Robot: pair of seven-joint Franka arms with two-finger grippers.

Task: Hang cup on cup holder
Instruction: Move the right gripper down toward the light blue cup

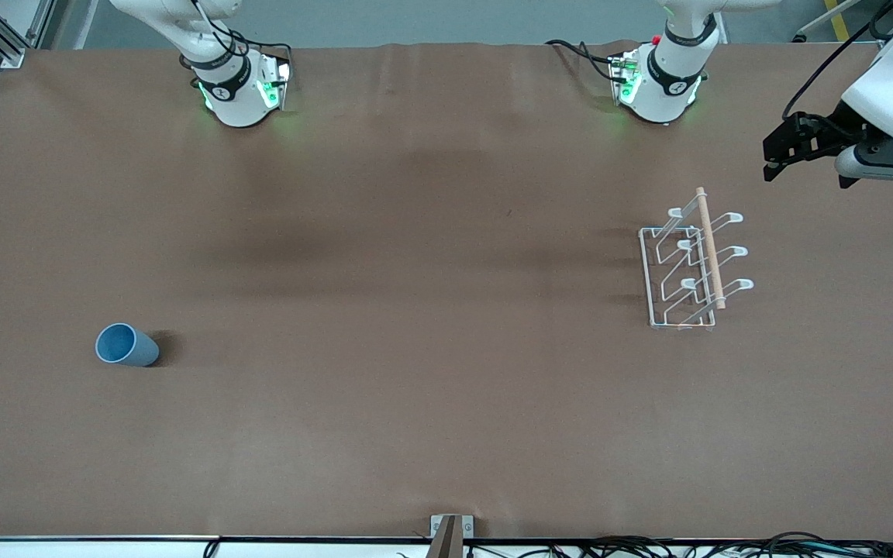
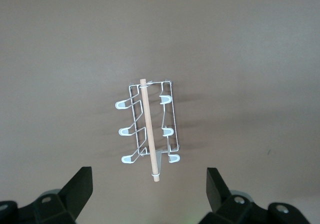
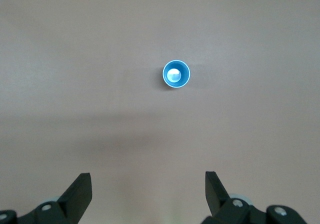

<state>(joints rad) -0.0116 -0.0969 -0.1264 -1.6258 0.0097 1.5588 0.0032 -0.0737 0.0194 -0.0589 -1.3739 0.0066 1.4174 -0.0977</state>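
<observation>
One cup [image 1: 127,346], one six-pronged cup holder [image 1: 692,266].

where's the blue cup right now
The small light blue plastic cup stands upright on the brown table toward the right arm's end, nearer the front camera than the white wire rack.

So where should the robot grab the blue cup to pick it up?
Probably from above, by the rim. The cup stands upright with its open mouth up and has no handle. One finger could go inside the mouth and one outside the wall, or both could close across it. The right gripper is open, high over the table.
</observation>
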